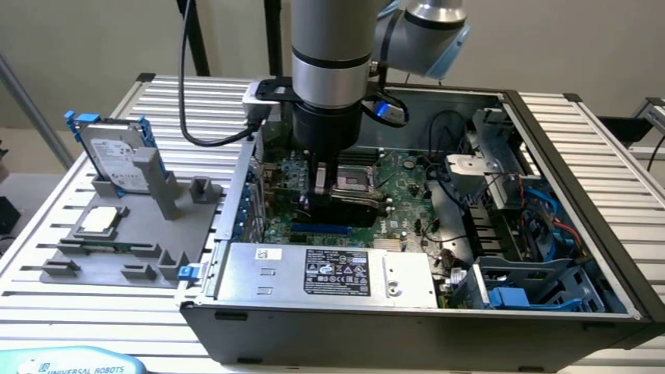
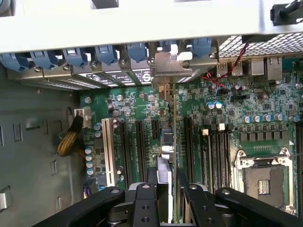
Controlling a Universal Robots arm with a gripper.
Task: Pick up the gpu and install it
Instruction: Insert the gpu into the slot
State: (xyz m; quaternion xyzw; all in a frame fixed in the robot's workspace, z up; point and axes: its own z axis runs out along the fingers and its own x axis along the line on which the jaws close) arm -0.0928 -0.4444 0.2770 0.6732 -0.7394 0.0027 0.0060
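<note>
**Card held edge-on over the slots**

The gpu, a thin rectangular card with a green circuit board and a black cover, is clamped between the black metal fingers of the hand. It is held upright inside the open grey steel case, over the green motherboard. Its silver end bracket is near the rear openings. The card edge should be lined up parallel with the long black plastic slots and pressed straight down, not tilted.

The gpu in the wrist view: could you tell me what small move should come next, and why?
Probably a short, straight press down toward the motherboard, grip kept. The end effector is shut on the gpu, which stands edge-on among the expansion slots, its silver bracket at the case's rear wall. Whether it is fully seated, I cannot tell.
</note>
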